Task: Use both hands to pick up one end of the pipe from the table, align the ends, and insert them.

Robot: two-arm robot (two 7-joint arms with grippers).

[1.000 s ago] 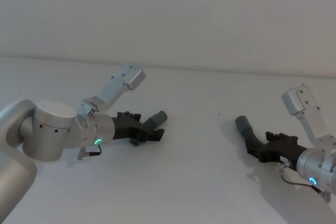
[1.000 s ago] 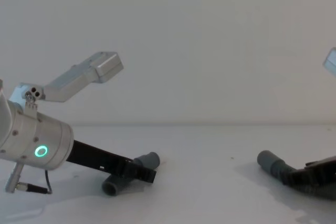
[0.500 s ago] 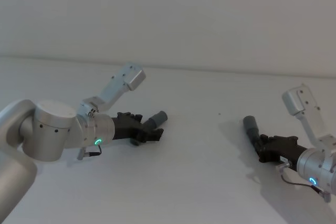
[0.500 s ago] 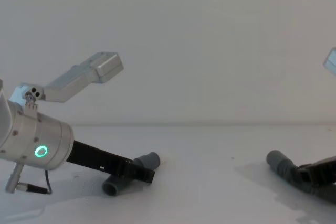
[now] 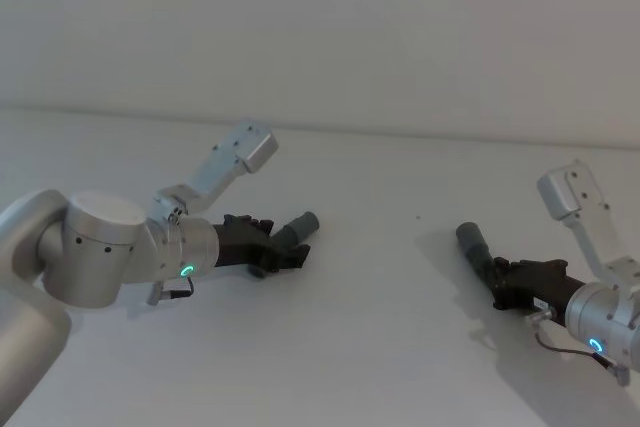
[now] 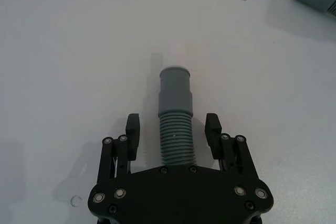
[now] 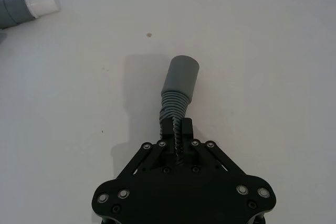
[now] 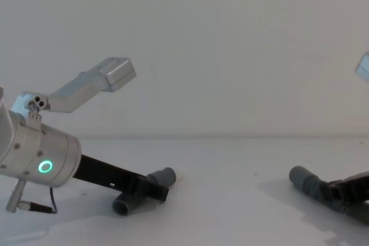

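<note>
Pipe is in two pieces, low at the worktop (image 5: 380, 347) and well apart. The left piece (image 6: 175, 140) sits between the spread fingers (image 6: 132, 132) of the left end effector (image 6: 172, 123) (neither touches it), its pale tip (image 6: 178, 53) pointing away. The right end effector (image 7: 178, 127) is clenched on the ribbed right piece (image 7: 173, 106), just behind its socket cuff (image 7: 181, 77). We would close the left one on the ribbing near the cuff, so the tip is stiff for aligning. The socket holds nothing.
</note>
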